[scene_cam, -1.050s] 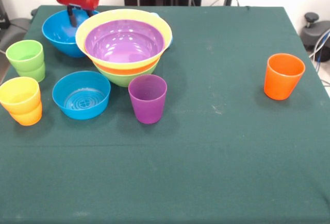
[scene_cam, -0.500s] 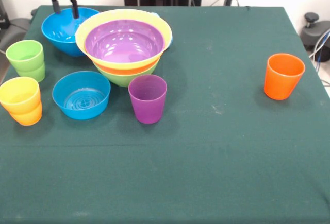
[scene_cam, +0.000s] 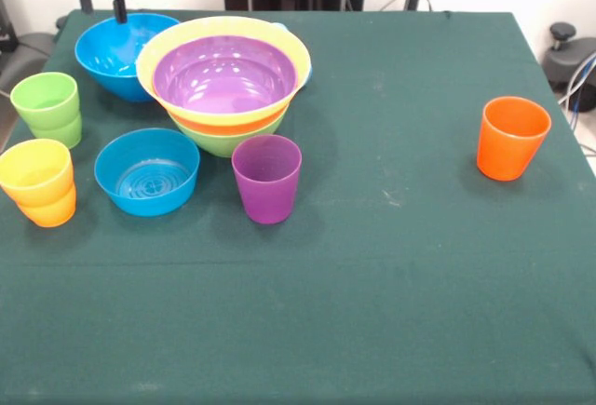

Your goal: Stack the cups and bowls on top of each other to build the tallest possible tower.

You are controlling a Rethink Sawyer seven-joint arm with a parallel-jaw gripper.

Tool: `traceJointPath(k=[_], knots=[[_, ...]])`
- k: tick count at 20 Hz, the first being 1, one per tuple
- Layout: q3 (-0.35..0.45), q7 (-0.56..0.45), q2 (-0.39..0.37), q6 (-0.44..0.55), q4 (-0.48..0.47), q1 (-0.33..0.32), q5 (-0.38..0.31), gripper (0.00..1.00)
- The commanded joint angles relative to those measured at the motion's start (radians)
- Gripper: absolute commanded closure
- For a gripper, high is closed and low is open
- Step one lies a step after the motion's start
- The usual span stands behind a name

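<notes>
Gripper point(scene_cam: 102, 3) up at table's far corner, fingers spread, empty, w/ big blue bowl point(scene_cam: 116, 56) right below it. Tower point(scene_cam: 225, 84) (purple in yellow on lime base) just beside that bowl, touching. Guess next: drop straight down, pinch bowl rim.

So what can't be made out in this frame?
- Arm: cut off by the front view's top edge; only the gripper shows, jaws apart and empty.
- Lime green bowl: mostly hidden under the yellow bowl and purple bowl.
- Light blue thing behind the pile: only a sliver shows.
</notes>
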Motion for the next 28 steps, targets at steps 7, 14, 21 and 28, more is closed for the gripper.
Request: traceJointPath(k=[7, 14, 21, 28], knots=[[0.003, -0.045, 0.107, 0.001, -0.044, 0.035, -0.039, 0.00], [-0.020, -0.036, 0.160, -0.030, -0.078, 0.043, -0.066, 0.00], [-0.026, -0.052, 0.182, -0.038, -0.087, 0.033, -0.069, 0.00], [-0.009, -0.087, 0.137, -0.004, -0.057, 0.007, -0.044, 0.00]])
